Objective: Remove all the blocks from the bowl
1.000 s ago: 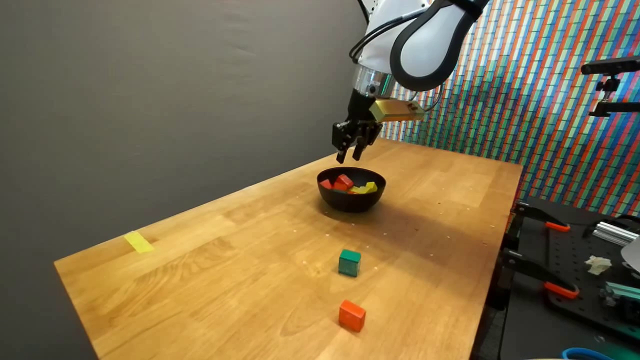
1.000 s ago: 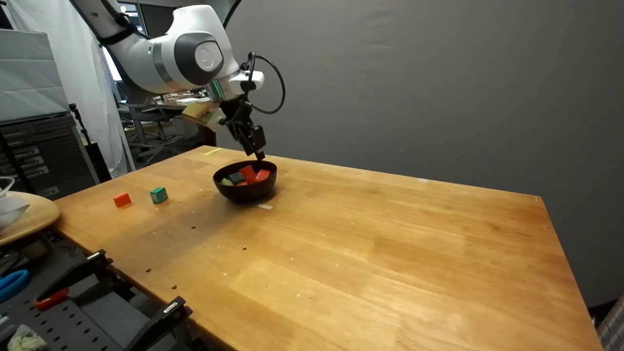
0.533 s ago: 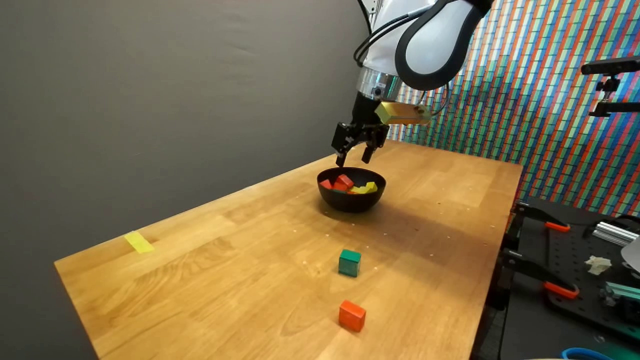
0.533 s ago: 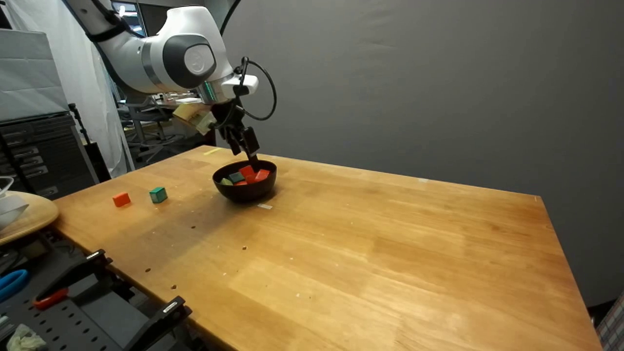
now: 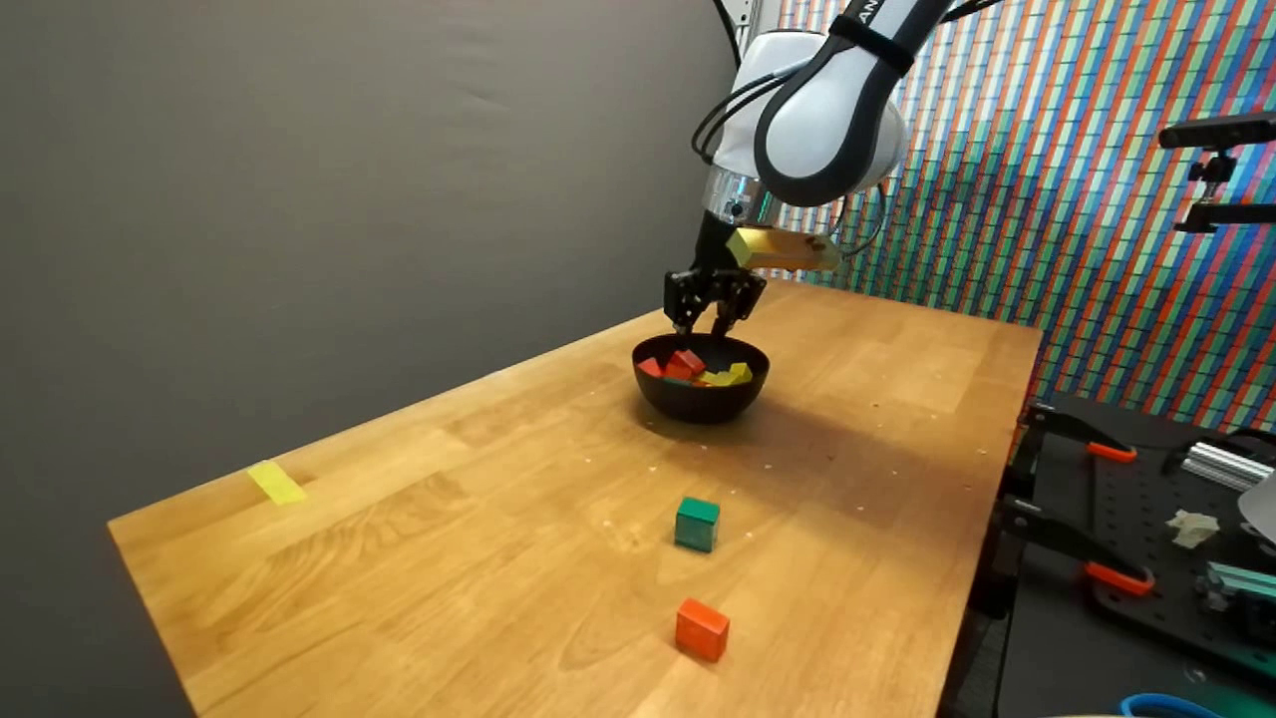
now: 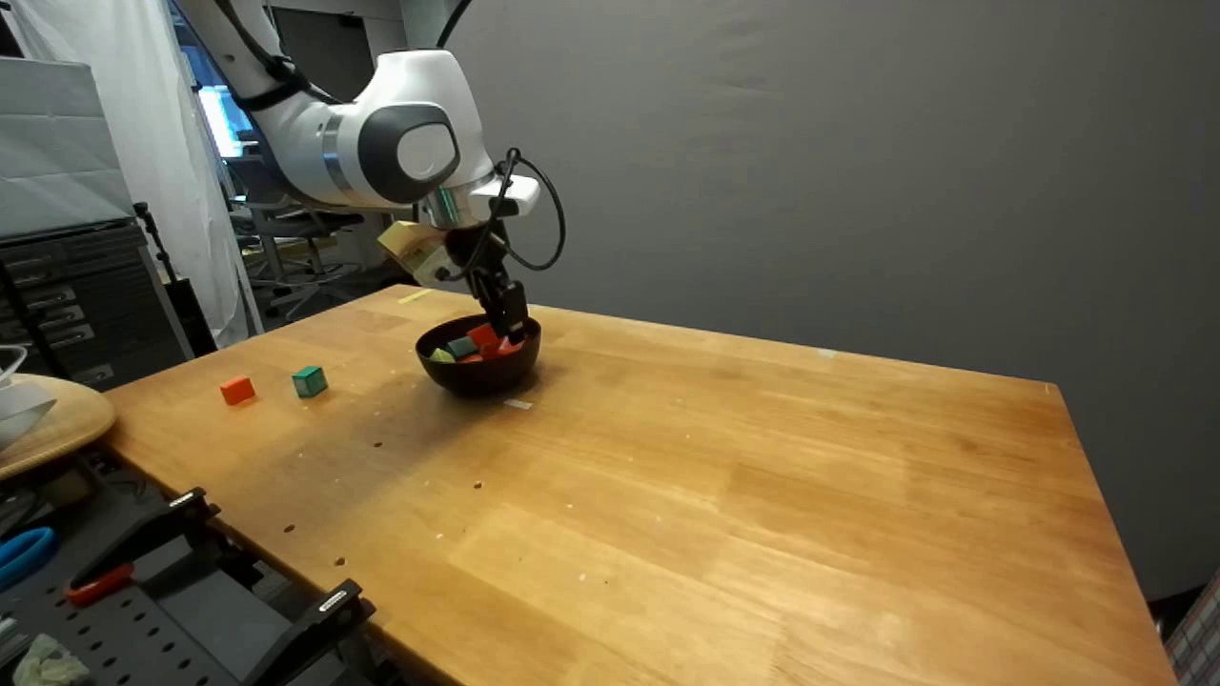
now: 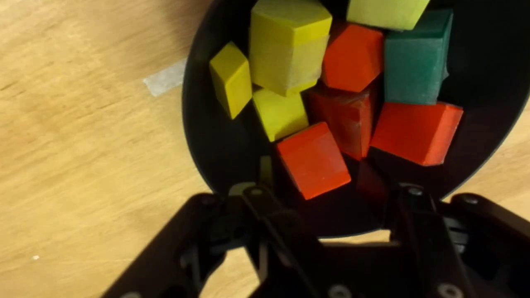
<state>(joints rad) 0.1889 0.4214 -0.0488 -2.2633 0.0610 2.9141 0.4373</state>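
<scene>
Nearest in an exterior view, an orange block (image 5: 702, 630) rests on the wooden table (image 5: 449, 558), with a green block (image 5: 697, 529) behind it. Farther back stands the black bowl (image 5: 701, 405), holding red blocks (image 5: 688, 361) and yellow blocks (image 5: 740, 373). The wrist view, looking in, shows another green block (image 7: 414, 66) more plainly, between yellow and red. Over the bowl's far side is the gripper (image 5: 702, 329), fingers well apart, a red block (image 7: 315, 161) showing between them in the wrist view; I cannot tell whether they touch it. A patterned wall (image 5: 1077, 199) behind shows only in an exterior view.
</scene>
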